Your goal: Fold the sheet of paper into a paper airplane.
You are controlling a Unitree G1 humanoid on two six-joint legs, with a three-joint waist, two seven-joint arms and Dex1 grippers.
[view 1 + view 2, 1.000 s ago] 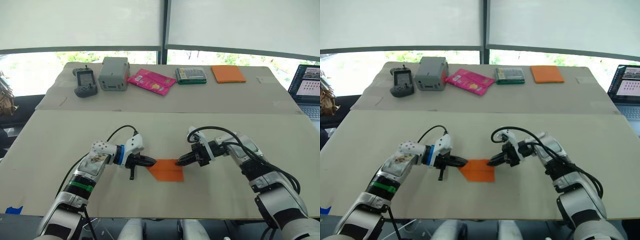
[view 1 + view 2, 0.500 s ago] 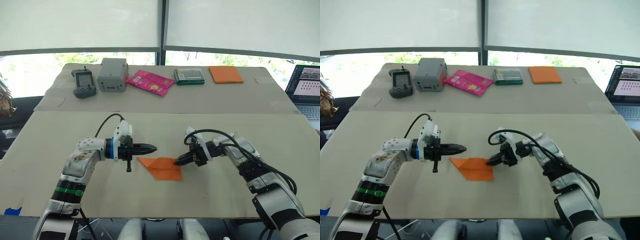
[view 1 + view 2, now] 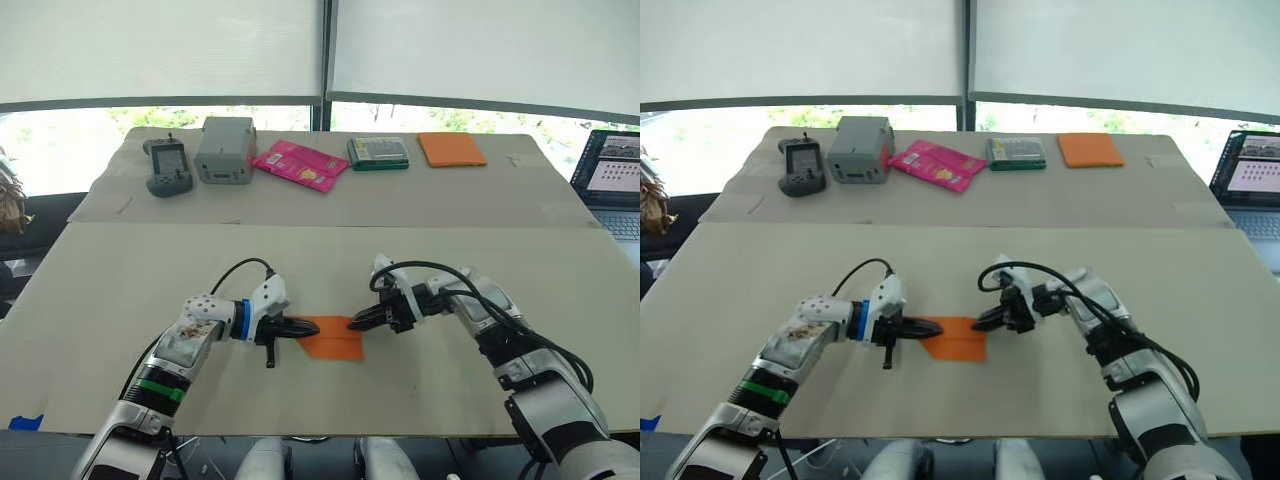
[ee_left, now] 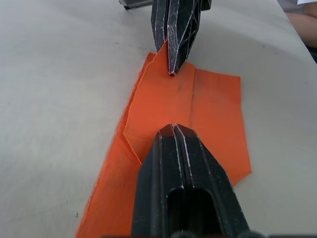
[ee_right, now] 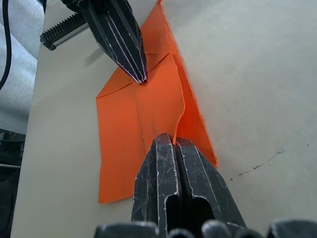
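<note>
The partly folded sheet of paper (image 3: pixel 331 338) was seen lying flat on the counter (image 3: pixel 420 260), between the two arms. The left end effector (image 3: pixel 306 327), its fingers pressed together with nothing between them, rested its tip on the paper's left end. The right end effector (image 3: pixel 353 323), likewise closed, pinched the right edge. The crease would probably be best set by one tip being kept pressed down as an anchor while the other is drawn firmly along the fold, so the thin sheet is not dragged. The paper appeared bright orange, layered with overlapping flaps, pointed at one end and squared at the other.
</note>
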